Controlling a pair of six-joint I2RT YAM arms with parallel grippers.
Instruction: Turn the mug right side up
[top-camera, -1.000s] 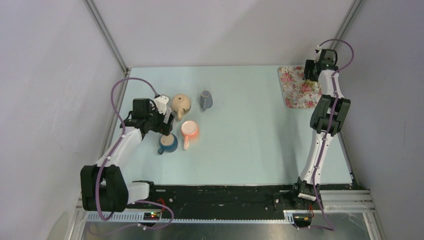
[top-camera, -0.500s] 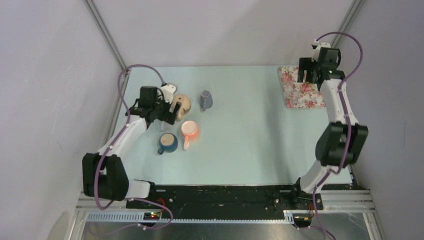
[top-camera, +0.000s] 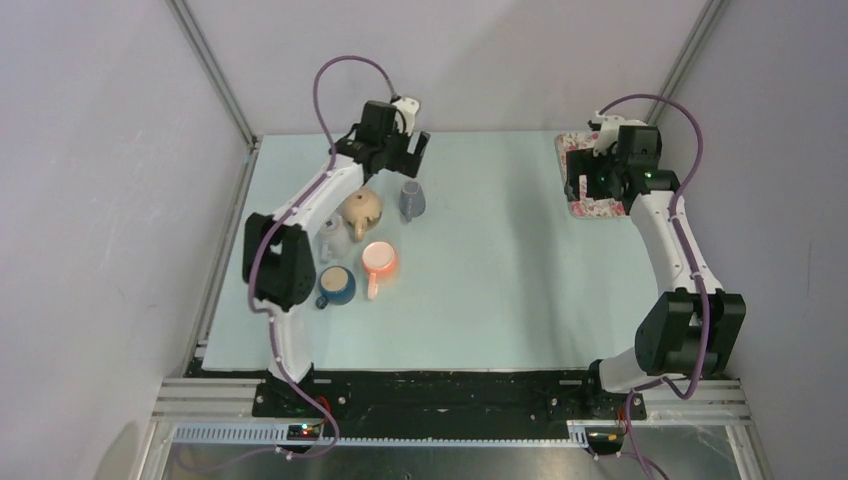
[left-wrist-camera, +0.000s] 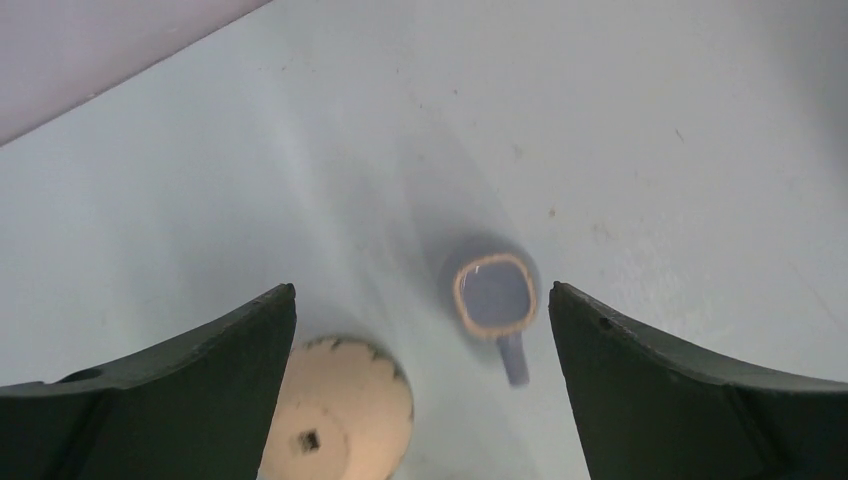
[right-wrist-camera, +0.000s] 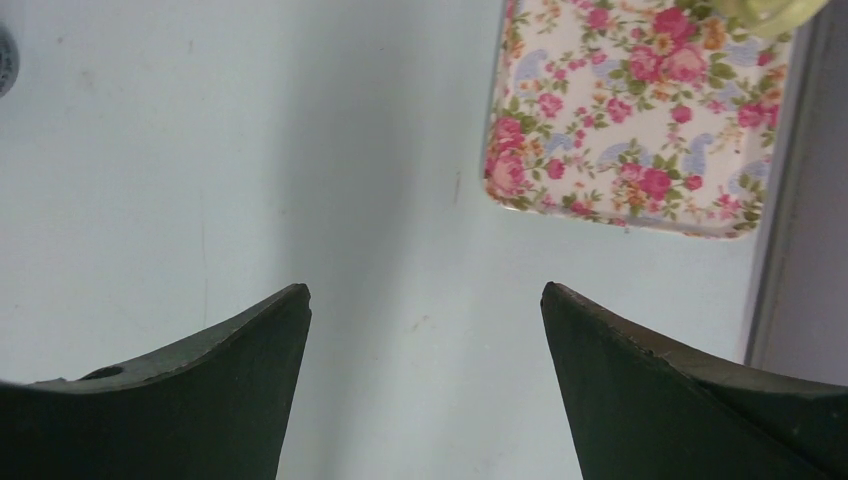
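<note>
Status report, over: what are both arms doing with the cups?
Left gripper, jaws open, above the upside-down grey mug. Right gripper, jaws open, empty, by the floral mat. Tan mug close beside the grey one.

A: Non-task stuff, quick?
B: Pale blue-green table (top-camera: 500, 290). Five mugs are bunched left of centre. Beige mug (top-camera: 361, 210) sits toward the back. Orange mug (top-camera: 380, 260) is nearer, pale base showing, mouth down, handle toward the near edge. Blue mug (top-camera: 336, 286) is just left of it, mouth down too.
A: Touching?
B: No, close but apart. A pale mug (top-camera: 330, 236) sits between beige and blue.
A: Right side?
B: Floral mat (right-wrist-camera: 640, 110), pink roses, lies flat at the table's far right corner.
</note>
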